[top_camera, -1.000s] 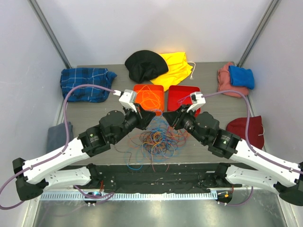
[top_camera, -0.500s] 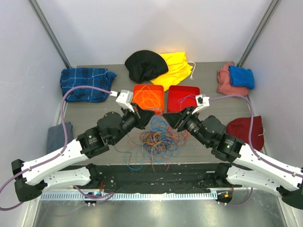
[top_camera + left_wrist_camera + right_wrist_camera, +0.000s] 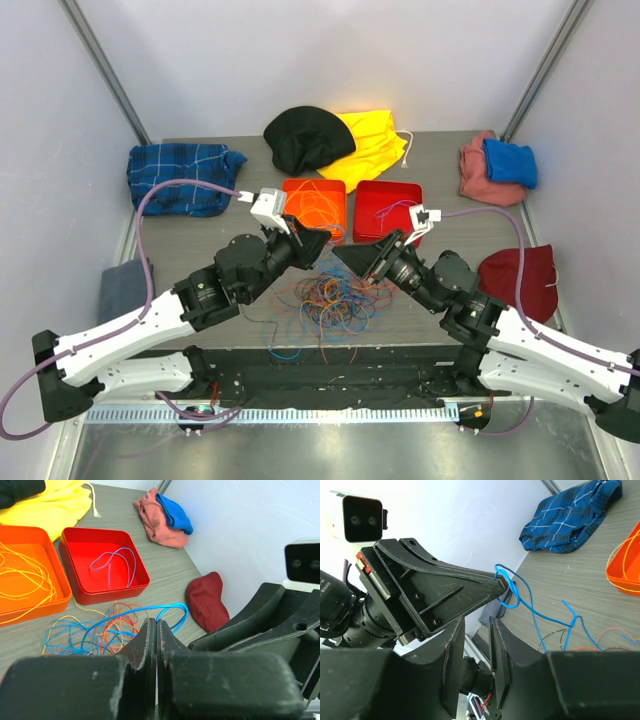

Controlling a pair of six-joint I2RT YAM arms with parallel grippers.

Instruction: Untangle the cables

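Seen from above, a loose heap of thin cables [image 3: 325, 295] in orange, blue, red and purple lies on the grey table [image 3: 190, 235], near its front edge, between the two arms. Just behind the heap sit an orange tray [image 3: 286, 210] holding orange strands and a red tray [image 3: 375, 226] holding a single purple one, which suggests that freed cables are sorted by colour. Folded cloths lie around the table's edges. The left gripper [image 3: 324, 241] and right gripper [image 3: 341, 254] point at each other above the heap, tips close together. In the left wrist view, the left gripper's fingers are pressed flat together, and a blue cable [image 3: 140, 611] arcs out from their tips down into the tangle, so it is raised clear of the rest. In the right wrist view, the blue cable is seen pinched at the very tip of the left gripper, dangling in loops towards the table. The right gripper's own fingers stand slightly apart with nothing between them, aimed at that pinch, probably ready to take a second hold and draw the strand free.
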